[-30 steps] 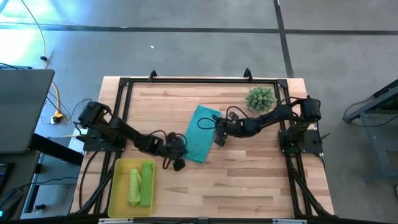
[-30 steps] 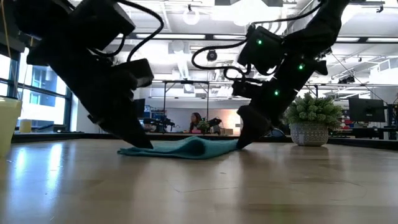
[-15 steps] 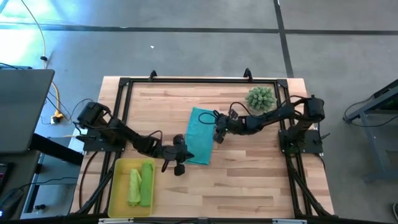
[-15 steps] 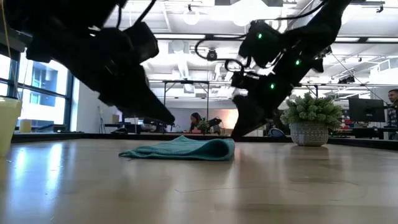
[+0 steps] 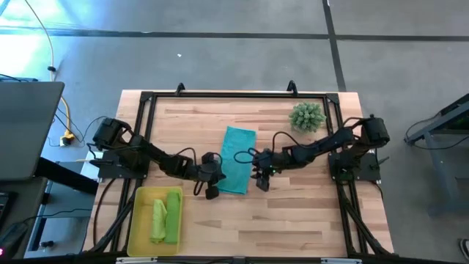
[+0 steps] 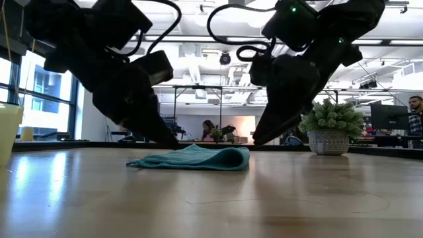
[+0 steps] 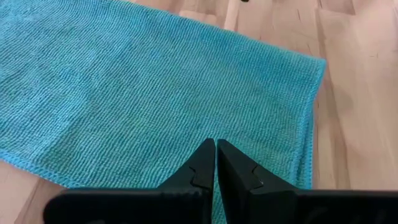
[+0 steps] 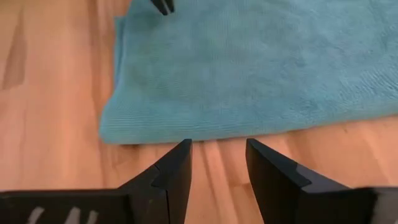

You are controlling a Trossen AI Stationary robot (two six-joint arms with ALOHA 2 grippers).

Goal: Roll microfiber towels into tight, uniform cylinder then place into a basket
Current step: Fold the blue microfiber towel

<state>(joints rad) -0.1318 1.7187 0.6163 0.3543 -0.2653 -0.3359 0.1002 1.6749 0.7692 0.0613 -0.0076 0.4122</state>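
Light is even and bright from overhead in the high view, with a washed-out glare patch on the floor (image 5: pixel 22 51) at the upper left. In the low view, ceiling lights (image 6: pixel 198 16) and a bright window (image 6: pixel 39 99) backlight both arms into near-black silhouettes, and the counter (image 6: pixel 211 198) shows a soft sheen. The wrist views are evenly lit; the teal towel (image 7: pixel 155 93) weave is crisp.

Wooden table (image 5: pixel 293 213), teal towel (image 5: pixel 237 158), yellow basket (image 5: pixel 137 220), potted plant (image 5: pixel 307 116)
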